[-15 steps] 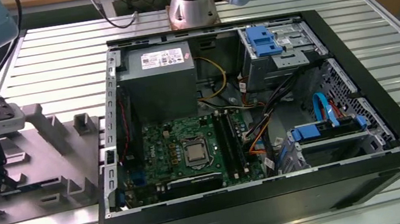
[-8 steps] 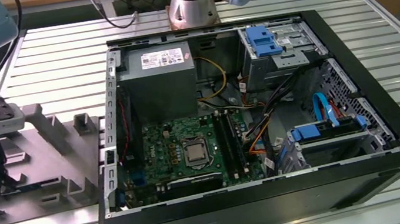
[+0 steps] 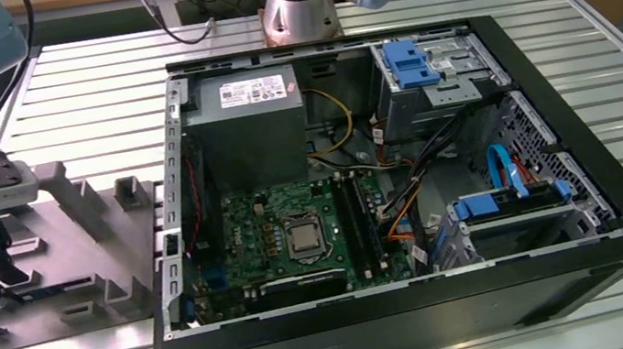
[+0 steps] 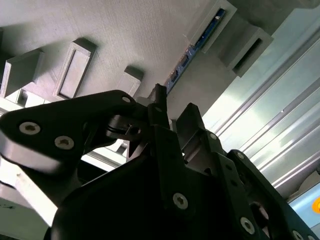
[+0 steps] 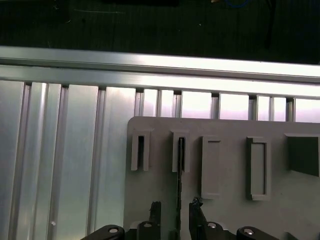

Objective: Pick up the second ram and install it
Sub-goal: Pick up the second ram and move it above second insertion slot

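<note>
Between parted jaws, second ram (image 5: 178, 190), upright

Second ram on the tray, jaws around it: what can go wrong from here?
1. In the first wrist view the gripper straddles the second ram with open jaws, the stick looking nearer one; closing unevenly could bend it sideways.
2. It stands on edge in a slot block of the grey tray; a tilted lift might bind there.

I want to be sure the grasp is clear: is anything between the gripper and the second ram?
Nothing visible. In the first wrist view the ram stands on edge in the tray, and the gripper is open, with one finger on each side of the ram and a bare gap between it and each finger.
</note>
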Controlling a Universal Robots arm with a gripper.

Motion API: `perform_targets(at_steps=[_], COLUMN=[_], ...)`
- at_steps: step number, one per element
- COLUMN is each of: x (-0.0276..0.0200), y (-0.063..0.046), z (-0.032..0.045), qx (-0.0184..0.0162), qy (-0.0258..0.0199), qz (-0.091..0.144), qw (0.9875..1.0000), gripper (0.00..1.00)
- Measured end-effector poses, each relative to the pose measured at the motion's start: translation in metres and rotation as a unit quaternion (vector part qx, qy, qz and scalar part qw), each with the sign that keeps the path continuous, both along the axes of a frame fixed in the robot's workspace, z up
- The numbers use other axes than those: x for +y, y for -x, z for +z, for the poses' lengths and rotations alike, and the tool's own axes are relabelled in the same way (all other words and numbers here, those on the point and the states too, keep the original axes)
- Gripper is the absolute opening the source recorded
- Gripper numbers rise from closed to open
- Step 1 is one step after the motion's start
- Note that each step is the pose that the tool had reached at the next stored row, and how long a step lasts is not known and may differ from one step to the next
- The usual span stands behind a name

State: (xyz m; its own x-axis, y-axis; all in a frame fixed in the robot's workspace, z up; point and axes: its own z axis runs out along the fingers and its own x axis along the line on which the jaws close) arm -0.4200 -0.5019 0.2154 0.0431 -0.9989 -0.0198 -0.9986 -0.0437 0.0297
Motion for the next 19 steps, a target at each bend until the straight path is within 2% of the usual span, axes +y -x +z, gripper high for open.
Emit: perform_targets(at_steps=[1, 2, 6, 11, 19], x=[0.0001, 0.001, 0.0015, 0.0032, 0.0033], y=[0.001, 0.005, 0.005, 0.005, 0.006], z=[-0.0006, -0.0085, -0.0131, -0.0151, -0.0188], qx=[-0.0008, -0.0088, -0.0095, -0.0095, -0.0094], qy=[0.0001, 0.0, 0.0, -0.0001, 0.0002], qz=[0.0, 0.008, 0.01, 0.01, 0.01], qw=[1.0, 0.9999, 0.9999, 0.9999, 0.9999], gripper=[0.36, 0.36, 0.36, 0.36, 0.36])
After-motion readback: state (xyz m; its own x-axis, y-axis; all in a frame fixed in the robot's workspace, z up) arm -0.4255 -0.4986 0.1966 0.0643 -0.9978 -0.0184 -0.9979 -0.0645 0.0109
